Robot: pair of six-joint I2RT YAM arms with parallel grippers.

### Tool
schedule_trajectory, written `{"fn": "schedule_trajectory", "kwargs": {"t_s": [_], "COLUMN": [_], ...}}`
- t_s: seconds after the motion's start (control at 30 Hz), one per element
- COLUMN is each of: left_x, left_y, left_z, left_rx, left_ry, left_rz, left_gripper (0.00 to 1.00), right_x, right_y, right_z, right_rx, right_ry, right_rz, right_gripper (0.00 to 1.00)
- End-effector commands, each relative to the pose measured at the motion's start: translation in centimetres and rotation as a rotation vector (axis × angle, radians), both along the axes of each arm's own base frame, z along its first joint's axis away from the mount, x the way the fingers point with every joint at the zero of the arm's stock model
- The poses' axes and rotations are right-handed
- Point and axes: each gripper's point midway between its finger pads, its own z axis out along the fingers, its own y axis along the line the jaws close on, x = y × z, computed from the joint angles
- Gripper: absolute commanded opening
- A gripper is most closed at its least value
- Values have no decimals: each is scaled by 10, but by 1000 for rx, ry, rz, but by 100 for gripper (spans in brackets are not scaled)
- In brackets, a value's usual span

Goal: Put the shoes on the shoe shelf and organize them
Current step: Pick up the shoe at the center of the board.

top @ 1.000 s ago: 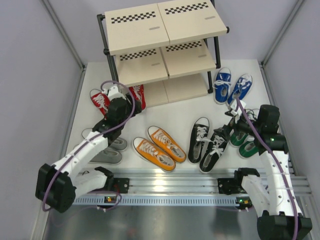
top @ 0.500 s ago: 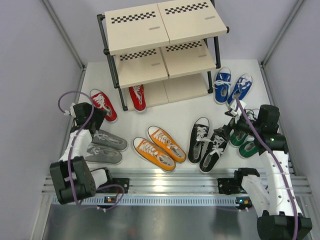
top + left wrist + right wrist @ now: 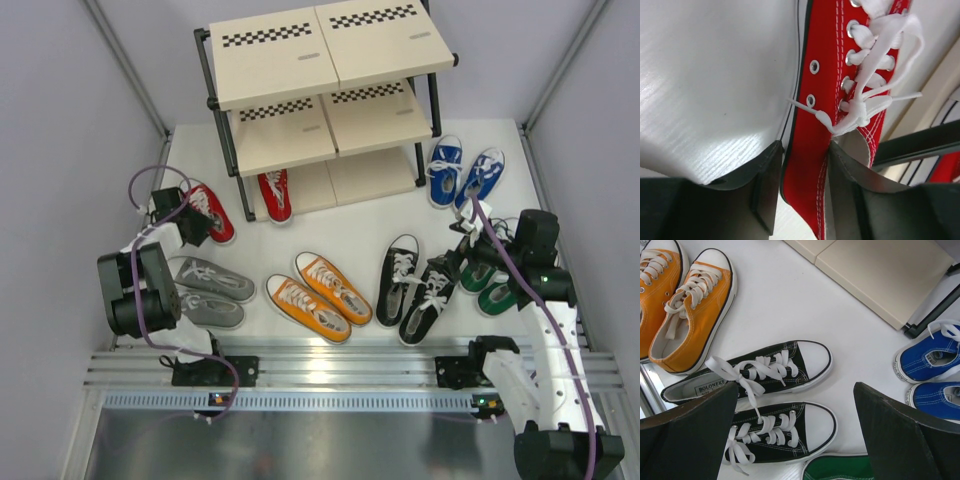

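The shoe shelf (image 3: pixel 290 60) stands at the back of the table. One red shoe (image 3: pixel 275 193) lies on its bottom board. The other red shoe (image 3: pixel 212 215) lies on the table to the shelf's left. My left gripper (image 3: pixel 190 222) is at that shoe's heel end. In the left wrist view it (image 3: pixel 802 165) is closing on the shoe's red side wall (image 3: pixel 825 90), with one finger outside and one inside the shoe. My right gripper (image 3: pixel 470 255) is open and empty above the black pair (image 3: pixel 775 370); it shows in the right wrist view (image 3: pixel 795 400).
The grey pair (image 3: pixel 215 290) lies just in front of the left arm, with the orange pair (image 3: pixel 320 293) and black pair (image 3: pixel 415 285) in the middle. The green pair (image 3: pixel 490 285) lies under the right arm. The blue pair (image 3: pixel 465 175) lies right of the shelf.
My left arm has drawn back from the shelf, leaving one red shoe on the bottom board, and swung left to the second red shoe. The right arm has not moved.
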Motion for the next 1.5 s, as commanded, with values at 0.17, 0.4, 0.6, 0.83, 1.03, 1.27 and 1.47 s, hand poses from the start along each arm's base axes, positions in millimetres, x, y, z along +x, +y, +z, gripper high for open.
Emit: {"fn": "schedule_trajectory", "kwargs": {"t_s": [0.17, 0.4, 0.6, 0.83, 1.03, 1.27, 1.47], "left_x": [13, -7, -61, -118, -141, -163, -185], "left_y": [-1, -7, -34, -79, -135, -187, -230], "left_z": [11, 110, 161, 228, 271, 290, 293], "left_rx": [30, 149, 185, 196, 99, 8, -62], "left_ry": [-56, -316, -488, -746, -863, -905, -912], "left_rz": [-90, -123, -181, -338, -610, -842, -1017], "left_gripper": [3, 0, 0, 0, 0, 0, 0], "right_x": [-1, -2, -4, -18, -37, -58, -73], "right_y": [6, 5, 7, 16, 21, 34, 45], "right_z": [0, -2, 1, 19, 49, 85, 109], "right_rx": [-5, -7, -6, 18, 7, 85, 157], "right_ry": [-18, -14, -27, -31, -42, -15, 23], "right_rz": [42, 41, 60, 126, 199, 268, 348], "right_gripper": [99, 99, 99, 99, 99, 99, 99]}}
